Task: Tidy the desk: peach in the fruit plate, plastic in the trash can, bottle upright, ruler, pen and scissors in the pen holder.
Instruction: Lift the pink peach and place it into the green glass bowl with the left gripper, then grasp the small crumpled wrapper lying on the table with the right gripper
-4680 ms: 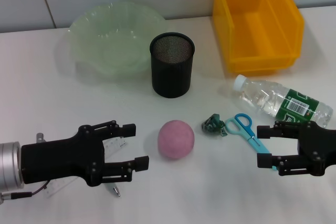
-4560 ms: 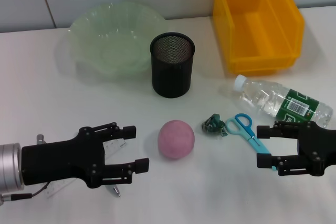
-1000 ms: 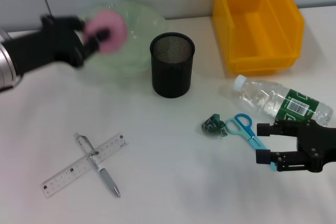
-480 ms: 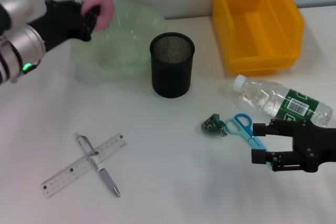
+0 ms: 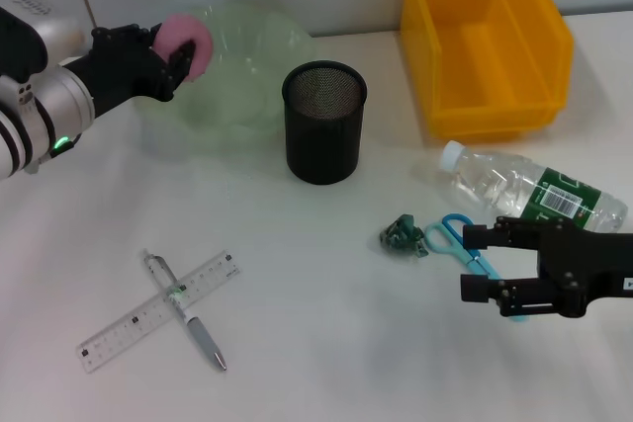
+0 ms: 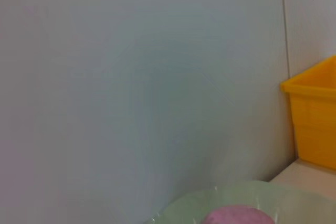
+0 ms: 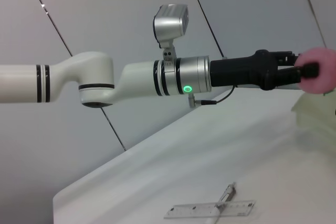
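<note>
My left gripper (image 5: 174, 54) is shut on the pink peach (image 5: 191, 37), holding it over the left rim of the pale green fruit plate (image 5: 252, 71). The left wrist view shows the peach (image 6: 239, 216) just above the plate (image 6: 181, 211). My right gripper (image 5: 472, 263) stands open low over the table, its fingers above the blue scissors (image 5: 451, 235). The crumpled green plastic (image 5: 399, 237) lies left of the scissors. The bottle (image 5: 534, 191) lies on its side. The ruler (image 5: 158, 312) and pen (image 5: 190, 318) lie crossed at front left. The black mesh pen holder (image 5: 324, 135) stands mid-table.
The yellow trash can (image 5: 485, 42) stands at the back right, behind the bottle. A grey wall runs along the table's far edge. The right wrist view shows the left arm (image 7: 157, 77) stretched above the table, with the ruler (image 7: 210, 209) below it.
The left gripper has carried the peach across to the plate's left rim. The right gripper has slid left and now hovers above the scissors.
</note>
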Action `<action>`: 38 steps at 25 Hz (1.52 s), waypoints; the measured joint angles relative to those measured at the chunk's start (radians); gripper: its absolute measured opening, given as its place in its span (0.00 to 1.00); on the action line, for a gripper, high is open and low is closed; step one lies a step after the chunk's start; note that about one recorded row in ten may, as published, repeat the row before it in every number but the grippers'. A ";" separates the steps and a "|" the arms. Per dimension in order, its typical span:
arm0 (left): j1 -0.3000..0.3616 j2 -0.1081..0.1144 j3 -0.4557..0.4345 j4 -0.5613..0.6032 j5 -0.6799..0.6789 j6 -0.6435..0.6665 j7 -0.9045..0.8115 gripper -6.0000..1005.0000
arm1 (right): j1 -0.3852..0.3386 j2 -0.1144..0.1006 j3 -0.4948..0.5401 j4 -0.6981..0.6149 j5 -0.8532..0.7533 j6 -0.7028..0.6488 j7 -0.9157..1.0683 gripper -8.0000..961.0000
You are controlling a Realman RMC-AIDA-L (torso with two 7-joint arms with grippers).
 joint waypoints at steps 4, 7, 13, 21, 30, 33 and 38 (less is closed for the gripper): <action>0.004 0.000 0.000 -0.001 0.000 0.022 -0.003 0.38 | 0.002 0.000 0.000 0.000 0.000 0.000 0.000 0.84; 0.007 0.001 0.000 -0.002 -0.001 0.052 -0.004 0.45 | 0.003 0.001 0.000 0.000 0.000 0.000 0.000 0.84; 0.016 0.006 0.000 0.006 0.002 0.097 -0.031 0.70 | 0.002 0.001 0.000 0.000 0.000 0.000 -0.001 0.84; 0.114 0.024 0.000 0.151 0.034 0.339 -0.191 0.79 | 0.002 0.004 0.001 0.000 0.000 0.001 -0.004 0.84; 0.252 0.066 -0.012 0.334 0.222 0.886 -0.453 0.79 | 0.000 0.004 0.025 -0.001 0.001 0.004 -0.012 0.84; 0.284 0.073 -0.013 0.322 0.241 0.955 -0.478 0.78 | -0.005 0.004 0.031 -0.002 0.003 0.004 -0.023 0.84; 0.307 0.059 -0.009 0.276 0.269 0.994 -0.478 0.78 | -0.018 0.004 0.052 -0.001 0.003 0.005 -0.047 0.84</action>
